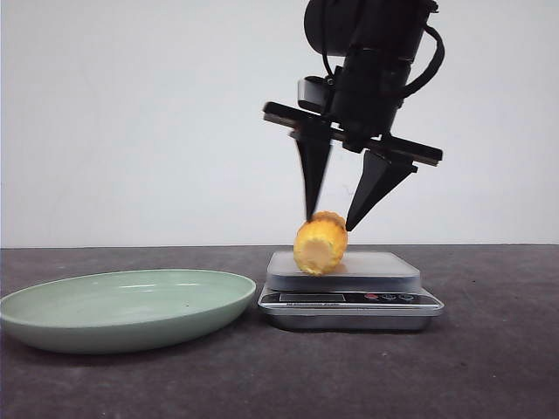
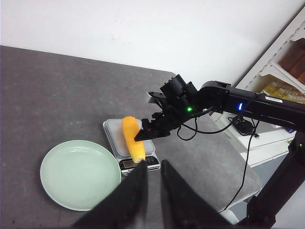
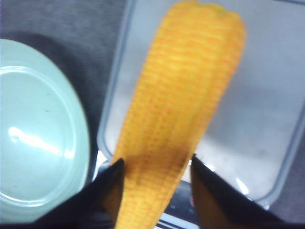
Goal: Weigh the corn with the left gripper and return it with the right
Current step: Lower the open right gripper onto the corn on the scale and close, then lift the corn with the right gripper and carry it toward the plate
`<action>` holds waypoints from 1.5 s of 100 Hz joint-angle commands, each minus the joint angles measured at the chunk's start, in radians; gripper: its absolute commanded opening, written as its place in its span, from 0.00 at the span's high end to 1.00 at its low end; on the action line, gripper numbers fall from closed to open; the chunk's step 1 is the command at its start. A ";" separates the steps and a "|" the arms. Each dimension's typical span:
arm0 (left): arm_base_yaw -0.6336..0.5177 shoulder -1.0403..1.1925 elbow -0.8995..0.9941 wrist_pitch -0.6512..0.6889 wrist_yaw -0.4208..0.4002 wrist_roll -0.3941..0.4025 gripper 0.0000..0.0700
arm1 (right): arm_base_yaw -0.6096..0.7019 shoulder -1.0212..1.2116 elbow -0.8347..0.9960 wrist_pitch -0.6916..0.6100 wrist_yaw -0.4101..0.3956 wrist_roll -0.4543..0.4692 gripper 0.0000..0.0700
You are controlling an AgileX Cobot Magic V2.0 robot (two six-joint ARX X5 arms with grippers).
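Corn (image 1: 320, 244) lies on the platform of the kitchen scale (image 1: 349, 297), lengthwise toward the camera in the front view, its near end at the platform's front-left edge above the display. Scale sits on the dark table (image 1: 489, 367), just right of the pale green plate (image 1: 122, 307); plate rim and scale body are close, contact not resolvable. Right gripper (image 1: 329, 223) hangs over the scale from above, fingers spread and pointing down — one tip at the top of the cob, the other just off its right side. In the right wrist view the two dark fingertips (image 3: 112, 183) straddle the cob, each at or against a flank; whether they press on it I cannot tell, but they are apart at roughly cob width, not closed together. The left wrist view shows the right arm reaching in from the right side with green and blue lights lit. Left gripper (image 2: 153, 179) is seen only in its own wrist view — well back from the scale, fingers nearly together with a narrow gap between them, holding nothing.
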 commanded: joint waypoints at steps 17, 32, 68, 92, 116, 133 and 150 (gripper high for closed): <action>-0.007 0.010 0.017 -0.032 0.000 0.007 0.98 | 0.027 0.051 0.015 -0.025 0.003 -0.009 0.71; -0.007 0.010 0.017 -0.032 0.001 0.006 0.98 | 0.055 0.084 0.014 -0.025 0.001 -0.018 0.73; -0.007 0.010 0.017 -0.032 0.012 -0.001 0.98 | 0.057 0.069 0.020 0.010 0.023 -0.090 1.00; -0.007 0.010 0.017 -0.032 0.005 0.010 0.98 | 0.031 -0.119 0.050 0.101 0.123 -0.173 1.00; -0.007 0.010 0.017 -0.032 0.005 0.011 0.98 | 0.053 -0.327 0.050 0.244 0.080 -0.190 1.00; -0.007 0.010 0.017 -0.032 0.000 0.010 0.98 | 0.070 -0.377 0.050 0.279 0.001 -0.187 1.00; -0.007 0.010 0.017 -0.032 -0.004 0.011 0.98 | 0.092 -0.344 0.050 0.271 -0.121 -0.158 1.00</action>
